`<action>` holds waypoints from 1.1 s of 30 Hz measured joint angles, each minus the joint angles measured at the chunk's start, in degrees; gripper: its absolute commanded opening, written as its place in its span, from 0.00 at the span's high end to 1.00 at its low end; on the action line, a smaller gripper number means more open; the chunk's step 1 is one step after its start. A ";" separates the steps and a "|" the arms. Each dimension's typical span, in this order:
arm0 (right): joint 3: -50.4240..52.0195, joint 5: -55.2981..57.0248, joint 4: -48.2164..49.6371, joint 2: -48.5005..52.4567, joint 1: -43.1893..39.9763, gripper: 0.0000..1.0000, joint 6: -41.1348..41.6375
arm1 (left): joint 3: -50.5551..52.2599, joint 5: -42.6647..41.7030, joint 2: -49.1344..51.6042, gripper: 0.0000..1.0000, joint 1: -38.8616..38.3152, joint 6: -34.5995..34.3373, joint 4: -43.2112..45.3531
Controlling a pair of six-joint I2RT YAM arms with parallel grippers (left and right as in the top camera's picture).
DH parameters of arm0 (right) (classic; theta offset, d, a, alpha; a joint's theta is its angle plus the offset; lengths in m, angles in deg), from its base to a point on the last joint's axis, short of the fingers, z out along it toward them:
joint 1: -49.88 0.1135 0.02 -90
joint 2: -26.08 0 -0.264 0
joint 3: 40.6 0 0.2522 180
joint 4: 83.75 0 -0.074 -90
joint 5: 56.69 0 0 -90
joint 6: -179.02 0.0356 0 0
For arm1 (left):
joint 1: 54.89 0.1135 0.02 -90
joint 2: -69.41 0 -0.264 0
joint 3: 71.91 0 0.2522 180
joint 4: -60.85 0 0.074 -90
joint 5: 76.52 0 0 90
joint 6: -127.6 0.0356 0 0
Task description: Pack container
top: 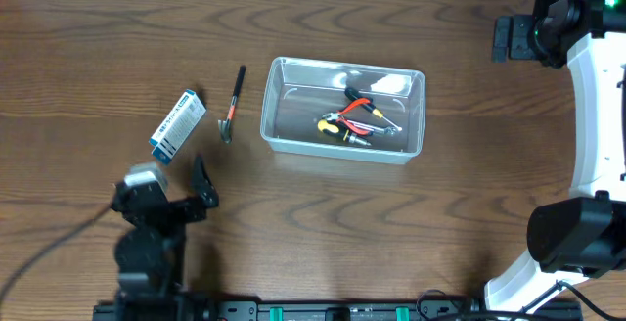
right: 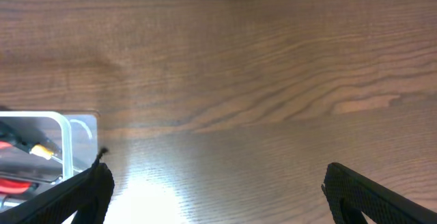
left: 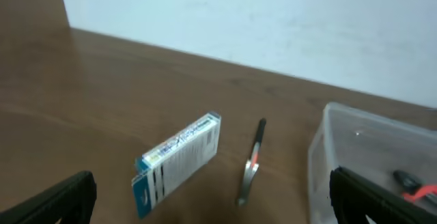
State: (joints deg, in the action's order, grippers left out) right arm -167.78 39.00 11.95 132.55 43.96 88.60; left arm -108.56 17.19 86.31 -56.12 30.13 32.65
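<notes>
The container is a clear, greyish plastic tub, rectangular with rounded corners and a raised rim. It sits right of the table's centre, nearer the far edge. Inside lies a small tangle of hand tools: red-handled pliers and a yellow-and-black handled piece are distinct, but the full count is hard to read. Just left of the tub, apart from it, lies one slim black-handled tool with a metal head. Further left lies one flat blue-and-white cardboard box, set at an angle. The table is dark brown with a strong wood grain.

Only the overhead view shows the whole tub and its contents. The left wrist view shows one frosted end of it, the box and the slim tool from low down, and a white wall behind. The right wrist view catches one tub corner with a glimpse of red and yellow, plus glare on the wood.

There are two grippers. The left gripper, near the box, has its fingers spread wide and holds nothing. The right gripper, by the tub's far right corner, is likewise fully apart and empty.
</notes>
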 measured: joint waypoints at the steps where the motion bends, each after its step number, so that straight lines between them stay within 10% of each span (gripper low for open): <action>1: 0.02 -0.04 -0.02 0.00 0.00 0.01 0.00 | -4.44 -0.35 4.35 0.02 0.00 0.42 -1.29; 14: 0.15 -0.33 -0.02 0.00 0.00 0.01 0.02 | -69.94 -1.64 60.59 0.02 0.00 7.61 -41.88; 33: 0.15 -0.33 0.02 0.02 0.00 0.01 0.02 | -73.57 -1.84 68.19 0.02 0.00 8.94 -49.68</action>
State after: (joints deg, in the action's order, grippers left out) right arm -167.63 38.68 11.97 132.57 43.96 88.62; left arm -182.13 15.35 154.51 -56.12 39.07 -17.03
